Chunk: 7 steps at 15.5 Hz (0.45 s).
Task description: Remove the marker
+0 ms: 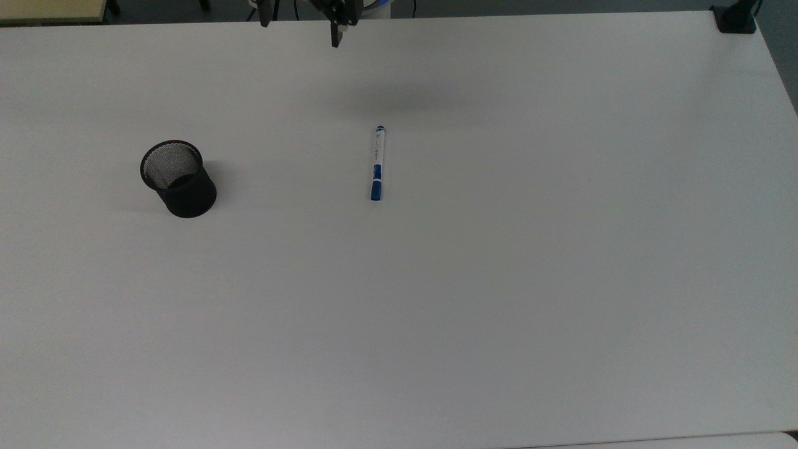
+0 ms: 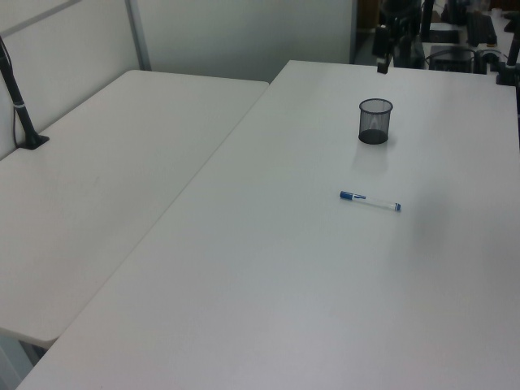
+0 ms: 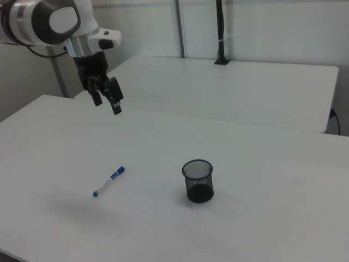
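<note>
The marker [image 1: 377, 163], white-barrelled with a blue cap, lies flat on the white table [image 1: 499, 280] and nothing touches it. It also shows as marker [image 2: 370, 201] and marker [image 3: 108, 181]. The black mesh cup [image 1: 179, 179] stands upright toward the top view's left, a good way from the marker; it is cup [image 2: 374, 122] and cup [image 3: 198, 181] elsewhere. My gripper [image 3: 107, 102] hangs high above the table, open and holding nothing. In the top view the gripper [image 1: 301, 28] sits at the upper edge, far beyond the marker. The left view has the gripper [image 2: 382, 58] beyond the cup.
A black clamp mount [image 1: 735, 17] sits at the table's corner on the top view's upper right. A second white table [image 2: 97, 179] adjoins on the left view's left, with a black post [image 2: 18, 97] on it. The post [image 3: 220, 33] rises behind the right view's far table.
</note>
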{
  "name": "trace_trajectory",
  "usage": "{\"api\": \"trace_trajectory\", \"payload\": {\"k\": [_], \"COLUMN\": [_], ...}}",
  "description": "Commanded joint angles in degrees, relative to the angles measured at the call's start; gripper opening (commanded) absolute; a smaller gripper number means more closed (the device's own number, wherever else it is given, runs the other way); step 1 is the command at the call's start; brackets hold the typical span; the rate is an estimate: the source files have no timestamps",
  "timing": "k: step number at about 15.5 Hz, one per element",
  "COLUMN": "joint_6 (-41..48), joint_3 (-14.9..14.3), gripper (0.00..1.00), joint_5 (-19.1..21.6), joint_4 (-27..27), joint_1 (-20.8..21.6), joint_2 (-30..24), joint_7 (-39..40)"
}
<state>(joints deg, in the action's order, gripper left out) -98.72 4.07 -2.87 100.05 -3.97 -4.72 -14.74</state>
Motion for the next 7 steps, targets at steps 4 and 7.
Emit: {"api": "trace_trajectory", "payload": {"k": [4, 7], "joint_6": [-0.2, 0.0], "joint_3": [0.0, 0.0], "gripper": [1.00, 1.00], "joint_5": [0.3, 0.4], "joint_4": [-1.7, -1.7], "joint_1": [-1.2, -1.2], "joint_2": [0.7, 0.7], "joint_7": [8.3, 9.6]}}
